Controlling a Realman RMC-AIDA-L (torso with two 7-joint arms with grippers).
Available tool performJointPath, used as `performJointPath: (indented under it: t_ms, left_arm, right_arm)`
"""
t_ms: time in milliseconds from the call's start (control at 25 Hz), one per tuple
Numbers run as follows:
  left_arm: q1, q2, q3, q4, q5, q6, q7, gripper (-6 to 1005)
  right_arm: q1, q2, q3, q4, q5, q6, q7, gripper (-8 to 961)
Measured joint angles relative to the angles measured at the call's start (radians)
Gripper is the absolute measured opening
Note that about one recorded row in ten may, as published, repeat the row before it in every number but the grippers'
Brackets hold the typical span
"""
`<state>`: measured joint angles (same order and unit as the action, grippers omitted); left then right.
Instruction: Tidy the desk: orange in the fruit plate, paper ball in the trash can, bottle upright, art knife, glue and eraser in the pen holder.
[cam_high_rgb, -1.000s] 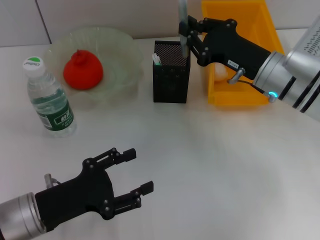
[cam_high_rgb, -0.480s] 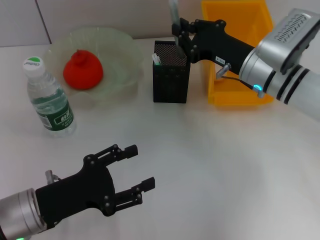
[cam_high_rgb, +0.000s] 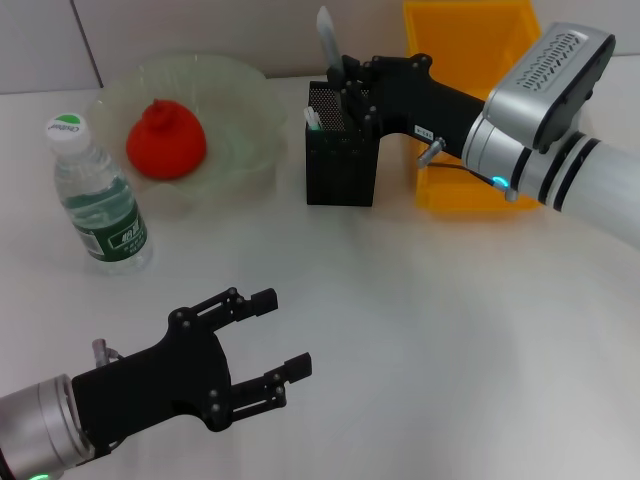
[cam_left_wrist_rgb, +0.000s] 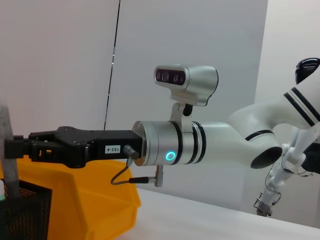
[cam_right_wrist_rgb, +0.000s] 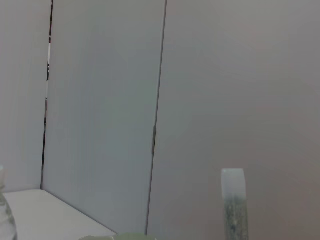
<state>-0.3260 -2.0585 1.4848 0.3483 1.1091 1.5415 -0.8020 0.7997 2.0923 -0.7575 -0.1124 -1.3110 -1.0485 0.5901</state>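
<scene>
At the far edge of the counter (cam_high_rgb: 450, 330) the pen holder (cam_high_rgb: 342, 160) stands between the fruit plate (cam_high_rgb: 245, 150) on its left and the yellow trash can (cam_high_rgb: 470, 190) just beside it on its right. The orange (cam_high_rgb: 166, 140) lies inside the fruit plate. The bottle (cam_high_rgb: 97, 195) stands upright near the left edge, just in front of the plate, with its white cap on top. A white and mint tip, probably the art knife (cam_high_rgb: 313, 119), sticks out at the left rim of the pen holder.

My right end effector (cam_high_rgb: 345, 85) is above the mouth of the pen holder, reaching over the front part of the trash can. It is closed on the glue (cam_high_rgb: 326, 38), the grey stick, which is tilted a little to the left; its lower end is at the rim of the holder, and I cannot see how deep it goes.

My left end effector (cam_high_rgb: 278, 335) hovers over the near left part of the counter, fingers spread and holding nothing, well apart from all the things.
</scene>
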Motion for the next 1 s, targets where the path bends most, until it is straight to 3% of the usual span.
performJointPath:
  t_ms: [400, 480, 640, 680, 800, 1000]
  left_arm:
    - [0.003, 0.003, 0.000, 0.003, 0.000, 0.005, 0.000, 773]
    - [0.005, 0.003, 0.000, 0.007, 0.000, 0.006, 0.000, 773]
    - [0.012, 0.006, 0.000, 0.019, -0.003, 0.013, 0.000, 773]
    - [0.012, 0.006, 0.000, 0.019, -0.003, 0.013, 0.000, 773]
    - [0.013, 0.009, 0.000, 0.020, -0.004, 0.013, 0.000, 773]
    - [0.010, 0.010, -0.002, 0.020, -0.004, 0.005, 0.000, 773]
  right_arm:
    - [-0.035, 0.000, 0.006, -0.008, 0.003, -0.064, 0.008, 236]
    - [-0.060, -0.002, 0.010, -0.020, 0.007, -0.123, 0.012, 326]
    - [-0.179, -0.005, 0.010, -0.150, 0.017, -0.290, 0.165, 508]
    - [-0.179, -0.005, 0.010, -0.150, 0.017, -0.290, 0.165, 554]
    - [-0.323, -0.013, 0.009, -0.292, 0.018, -0.448, 0.293, 694]
    - [-0.405, -0.013, 0.015, -0.353, 0.032, -0.492, 0.323, 813]
